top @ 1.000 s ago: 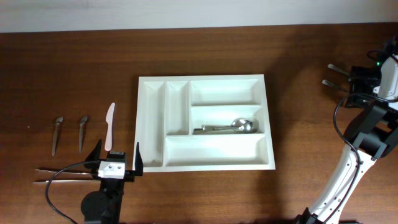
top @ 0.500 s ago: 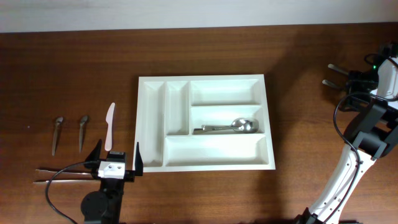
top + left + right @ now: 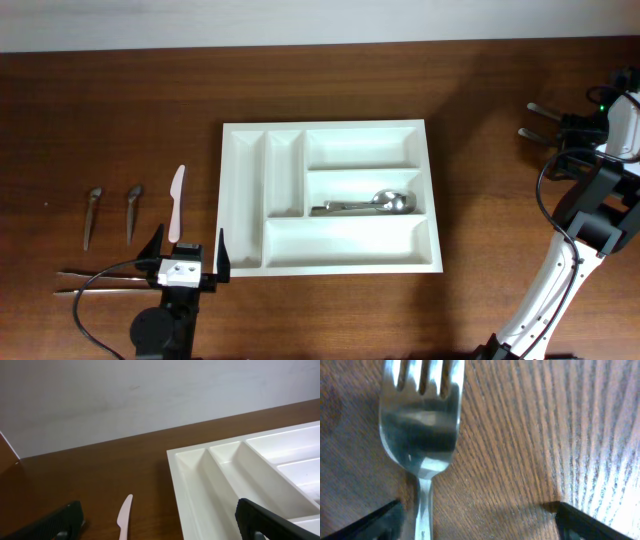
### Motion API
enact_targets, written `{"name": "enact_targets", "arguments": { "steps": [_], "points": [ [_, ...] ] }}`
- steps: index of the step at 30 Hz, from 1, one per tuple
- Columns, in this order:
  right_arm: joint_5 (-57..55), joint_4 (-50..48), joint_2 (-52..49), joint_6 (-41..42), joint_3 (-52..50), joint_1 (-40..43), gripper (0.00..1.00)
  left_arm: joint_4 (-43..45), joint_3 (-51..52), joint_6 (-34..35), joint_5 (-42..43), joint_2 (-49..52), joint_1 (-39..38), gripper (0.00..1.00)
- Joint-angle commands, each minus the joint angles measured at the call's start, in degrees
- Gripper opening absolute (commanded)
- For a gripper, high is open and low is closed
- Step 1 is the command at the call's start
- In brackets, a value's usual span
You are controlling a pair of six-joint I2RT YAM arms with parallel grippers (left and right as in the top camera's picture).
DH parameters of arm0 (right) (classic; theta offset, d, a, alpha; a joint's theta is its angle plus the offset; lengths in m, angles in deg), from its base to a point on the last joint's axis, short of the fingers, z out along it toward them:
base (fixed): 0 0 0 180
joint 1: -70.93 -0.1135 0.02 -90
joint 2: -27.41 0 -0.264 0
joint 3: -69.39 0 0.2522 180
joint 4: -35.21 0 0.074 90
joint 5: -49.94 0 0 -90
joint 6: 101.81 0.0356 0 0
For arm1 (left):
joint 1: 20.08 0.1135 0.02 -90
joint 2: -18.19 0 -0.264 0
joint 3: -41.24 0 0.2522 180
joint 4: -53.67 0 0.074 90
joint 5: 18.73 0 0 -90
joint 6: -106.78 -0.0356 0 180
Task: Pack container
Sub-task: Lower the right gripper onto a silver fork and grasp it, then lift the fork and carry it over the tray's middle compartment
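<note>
The container [image 3: 340, 243], a white cutlery tray, lies at the table's centre, with metal spoons [image 3: 388, 203] in its middle long compartment. My left gripper [image 3: 188, 252] stands open near the tray's front left corner. In the left wrist view its open fingers [image 3: 50, 522] flank a white plastic knife [image 3: 124, 517] and the container's edge [image 3: 200, 490]. My right gripper [image 3: 573, 132] is at the far right, over two metal forks [image 3: 538, 109]. It [image 3: 480, 527] is open and down at the table, with a fork [image 3: 421, 415] lying between its fingers, close to the left one.
The white plastic knife [image 3: 176, 203] lies left of the tray. Two dark small utensils [image 3: 91, 215] [image 3: 132, 210] lie farther left. A pair of thin sticks [image 3: 100, 280] lies near the front left edge. The right arm's cable [image 3: 548, 205] hangs at the right.
The right wrist has shifted very slightly over the forks. The left arm and the cutlery on the table have not moved.
</note>
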Motion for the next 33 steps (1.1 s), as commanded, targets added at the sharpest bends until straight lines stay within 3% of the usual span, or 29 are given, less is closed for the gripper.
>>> {"name": "enact_targets", "arguments": {
  "steps": [1, 11, 16, 23, 33],
  "points": [
    [-2.6, 0.7, -1.1, 0.9, -0.7, 0.0, 0.85, 0.2, 0.5, -0.9, -0.4, -0.4, 0.3, 0.99],
    [-2.6, 0.6, -1.1, 0.9, -0.7, -0.1, 0.52, 0.2, 0.5, -0.9, -0.4, -0.4, 0.3, 0.99],
    [-2.6, 0.5, -1.1, 0.9, -0.7, -0.1, 0.29, 0.2, 0.5, -0.9, -0.4, -0.4, 0.3, 0.99],
    [-1.9, 1.0, -1.0, 0.2, -0.7, -0.2, 0.07, 0.2, 0.5, -0.9, -0.4, -0.4, 0.3, 0.99],
    [2.7, 1.8, 0.0, -2.0, 1.4, -0.9, 0.04, 0.2, 0.5, -0.9, -0.4, -0.4, 0.3, 0.99]
  ]
}}
